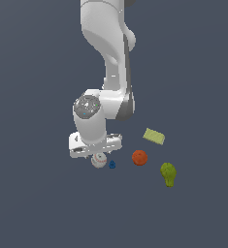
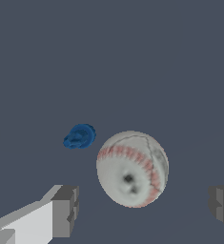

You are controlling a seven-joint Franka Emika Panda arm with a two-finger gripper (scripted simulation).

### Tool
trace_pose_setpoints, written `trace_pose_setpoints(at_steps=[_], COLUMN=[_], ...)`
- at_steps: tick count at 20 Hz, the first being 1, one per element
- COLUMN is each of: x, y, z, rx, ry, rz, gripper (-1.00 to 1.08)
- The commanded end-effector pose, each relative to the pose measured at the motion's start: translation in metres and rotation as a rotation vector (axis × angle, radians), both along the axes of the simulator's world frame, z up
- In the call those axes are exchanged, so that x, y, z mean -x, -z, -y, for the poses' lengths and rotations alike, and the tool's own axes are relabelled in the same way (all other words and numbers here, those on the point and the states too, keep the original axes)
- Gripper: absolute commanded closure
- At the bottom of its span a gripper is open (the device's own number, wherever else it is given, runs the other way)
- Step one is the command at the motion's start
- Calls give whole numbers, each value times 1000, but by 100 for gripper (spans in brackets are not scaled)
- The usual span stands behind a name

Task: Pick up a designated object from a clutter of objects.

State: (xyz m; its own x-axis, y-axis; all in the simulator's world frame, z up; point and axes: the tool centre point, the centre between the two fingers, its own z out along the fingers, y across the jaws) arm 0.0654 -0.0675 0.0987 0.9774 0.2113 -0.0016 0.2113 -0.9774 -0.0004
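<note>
We are looking at a plain, dark slate-grey tabletop [image 1: 33, 193] filling both views, with no walls or room edges showing. Our hand [image 2: 142, 209] is hanging wide open over the white baseball [image 1: 99, 160], one finger [image 2: 61, 212] showing on each side of it and neither touching it. The baseball is resting on the tabletop. Just beside it is sitting the tiny blue piece [image 1: 112, 165]; beyond that the orange-red ball [image 1: 139, 158], then the yellow-green block [image 1: 154, 136] and the green pear [image 1: 168, 174], farthest from the baseball.
</note>
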Motion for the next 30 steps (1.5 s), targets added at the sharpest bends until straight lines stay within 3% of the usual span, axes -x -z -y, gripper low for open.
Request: trace_pose_setpoints(at_steps=[1,16,17,30], x=[0,0,0,-1], y=[1,51,51,47], z=[0,0,0,1], rx=[0,0,0,0], ry=[0,-2,-2,-2], rz=[1,1,1,2], gripper=[-92,-92,108,108])
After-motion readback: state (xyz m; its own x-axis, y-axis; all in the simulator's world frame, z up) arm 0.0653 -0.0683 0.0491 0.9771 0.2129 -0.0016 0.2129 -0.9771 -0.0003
